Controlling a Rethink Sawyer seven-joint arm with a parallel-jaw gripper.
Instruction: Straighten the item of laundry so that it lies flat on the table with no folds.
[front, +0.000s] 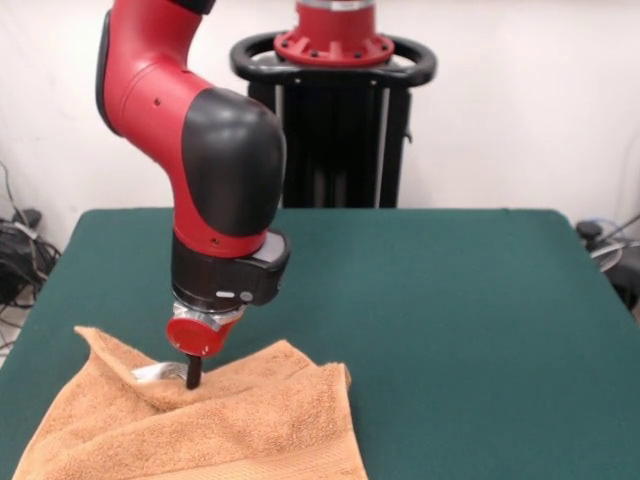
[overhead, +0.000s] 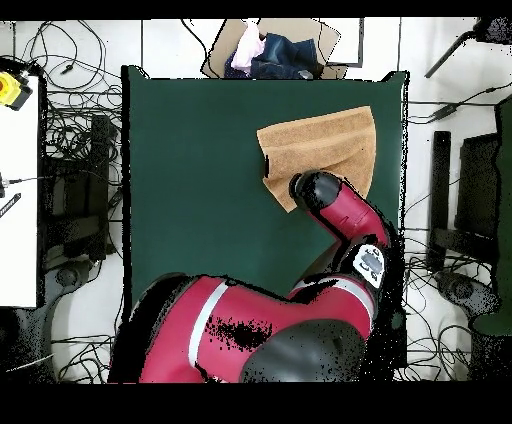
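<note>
The orange-tan towel (front: 230, 425) lies at the table's front left corner in the front view, rumpled, with a raised ridge across its far edge and a folded-over flap on its right side. A small white tag (front: 150, 373) shows on the ridge. My gripper (front: 193, 378) points straight down and presses into the towel's far edge beside the tag. In the overhead view the towel (overhead: 325, 145) lies near the table's far right corner. The arm's wrist (overhead: 318, 190) covers the towel's near edge and hides the gripper. The dark green table (front: 450, 320) is much larger than the towel.
The robot's pedestal (front: 335, 110) stands behind the table's far edge. In the overhead view a cardboard box with clothes (overhead: 270, 50) sits just beyond the table's far edge. Cables lie on the floor on both sides. A white bench (overhead: 20, 180) stands at the left.
</note>
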